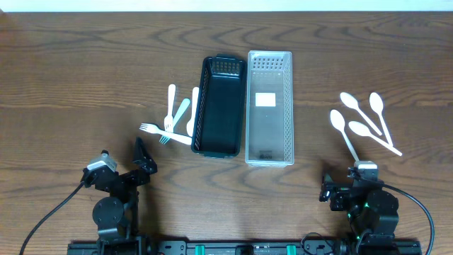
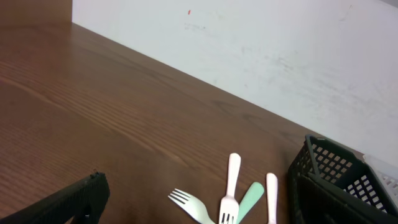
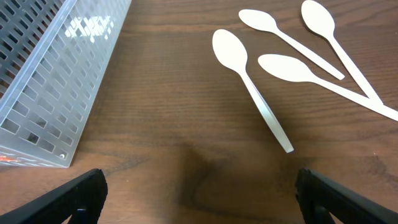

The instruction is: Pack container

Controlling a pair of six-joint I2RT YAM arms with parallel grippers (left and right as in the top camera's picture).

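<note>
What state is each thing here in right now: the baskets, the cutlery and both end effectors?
Black basket, upright, empty.
Clear basket, upright, empty apart from a white label on its floor.
Fork pile, loose on the table left of the black basket, some pieces overlapping.
Spoons, four, loose on the table, not packed.
Left end effector, open, holding nothing.
Right end effector, open, holding nothing.

The left arm (image 1: 113, 202), lower left, and right arm (image 1: 369, 211), lower right, are black with rounded joint housings. Each carries a pale grey block (image 1: 99, 165) and trails a black cable (image 1: 48, 217). Green lights (image 1: 352, 207) glow on the right one.
</note>
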